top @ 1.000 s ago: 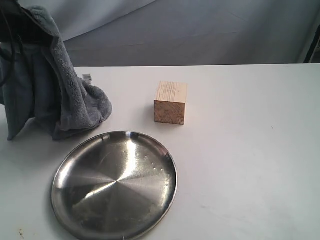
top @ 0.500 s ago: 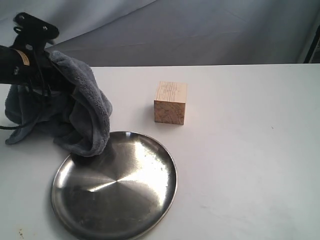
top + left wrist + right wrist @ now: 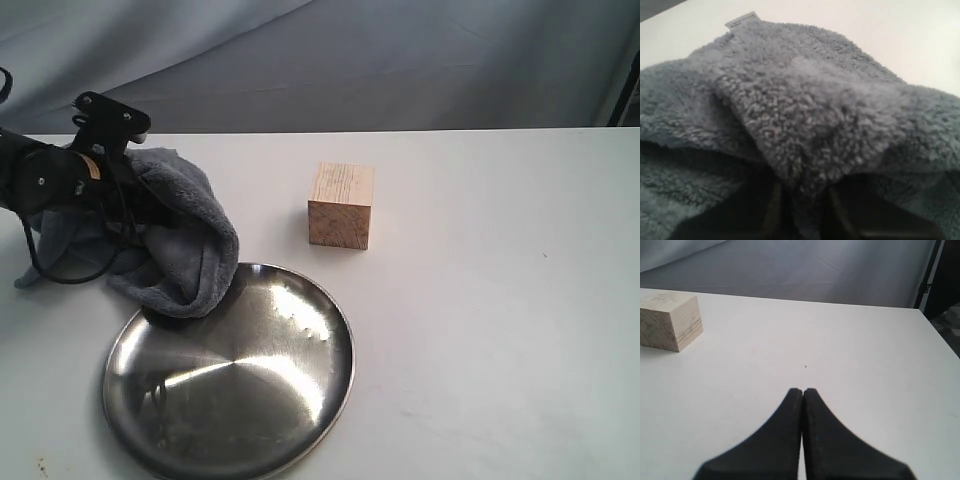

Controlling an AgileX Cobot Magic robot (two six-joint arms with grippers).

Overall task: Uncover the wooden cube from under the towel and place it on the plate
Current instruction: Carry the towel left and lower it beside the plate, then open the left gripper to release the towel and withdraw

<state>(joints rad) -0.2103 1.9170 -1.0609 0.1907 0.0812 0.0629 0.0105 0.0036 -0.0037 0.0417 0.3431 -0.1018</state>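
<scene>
The wooden cube [image 3: 341, 205] stands bare on the white table, behind the plate's right side, and shows again in the right wrist view [image 3: 670, 320]. The steel plate [image 3: 345, 350] lies at the front left with nothing in it. The grey-blue towel [image 3: 190, 250] is bunched on the table at the left, its lower fold resting on the plate's far-left rim. My left gripper [image 3: 135, 210] is sunk into the towel [image 3: 805, 100], its dark fingers [image 3: 774, 205] pinching a fold of it. My right gripper [image 3: 802, 390] is shut on nothing, over bare table to the cube's right.
A grey cloth backdrop hangs behind the table. The white table [image 3: 500, 300] stretches bare to the right of the cube and plate. A black cable [image 3: 60, 275] loops under the left arm beside the towel.
The left arm has come down and slightly right with the towel, which has gone from hanging high to slumping on the table against the plate's rim. Cube and plate have not moved.
</scene>
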